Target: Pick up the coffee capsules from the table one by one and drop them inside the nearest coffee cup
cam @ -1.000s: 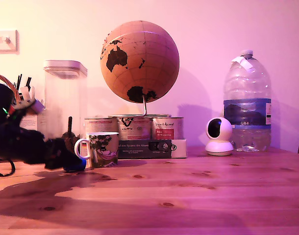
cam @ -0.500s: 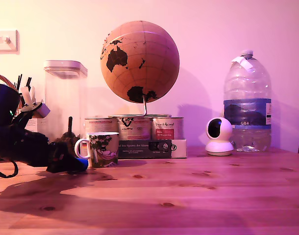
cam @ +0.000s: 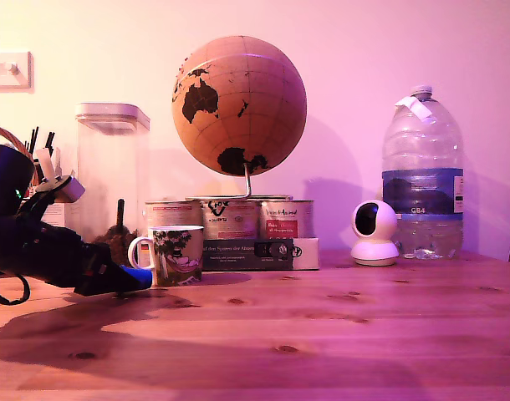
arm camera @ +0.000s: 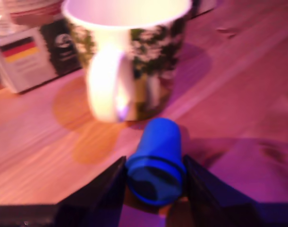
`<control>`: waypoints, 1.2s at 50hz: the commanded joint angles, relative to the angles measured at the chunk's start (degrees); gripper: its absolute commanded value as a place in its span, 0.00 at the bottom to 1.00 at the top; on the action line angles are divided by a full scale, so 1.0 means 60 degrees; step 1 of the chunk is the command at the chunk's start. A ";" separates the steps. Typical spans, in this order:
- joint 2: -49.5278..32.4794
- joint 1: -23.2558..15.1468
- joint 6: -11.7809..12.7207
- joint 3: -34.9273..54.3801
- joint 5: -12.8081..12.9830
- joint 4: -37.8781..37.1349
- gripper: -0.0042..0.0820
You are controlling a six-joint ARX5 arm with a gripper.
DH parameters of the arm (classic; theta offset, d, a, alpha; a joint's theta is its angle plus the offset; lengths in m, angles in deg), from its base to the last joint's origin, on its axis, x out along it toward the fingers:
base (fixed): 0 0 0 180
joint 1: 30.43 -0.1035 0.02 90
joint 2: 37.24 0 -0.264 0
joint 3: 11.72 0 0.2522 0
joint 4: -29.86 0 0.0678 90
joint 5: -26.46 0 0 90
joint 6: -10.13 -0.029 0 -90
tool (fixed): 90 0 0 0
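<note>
One blue capsule [arm camera: 156,163] sits pinched between the jaws of my end effector [cam: 131,279], low over the desk [cam: 322,326] beside the mug's [cam: 176,255] handle. Over the last second I have barely moved. I judge raising it above the rim comes next. What I see of the mug's white interior is empty.

End effector [cam: 130,280] holds blue capsule [cam: 139,279] beside mug [cam: 175,255].
</note>
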 commanded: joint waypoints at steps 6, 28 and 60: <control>-0.0015 0.0069 0.0164 -0.0004 -0.0576 0.0284 0.35; -0.1763 0.0080 0.0142 0.0000 -0.0838 0.1617 0.35; -0.2922 0.0732 0.0073 -0.1319 0.1209 0.3457 0.35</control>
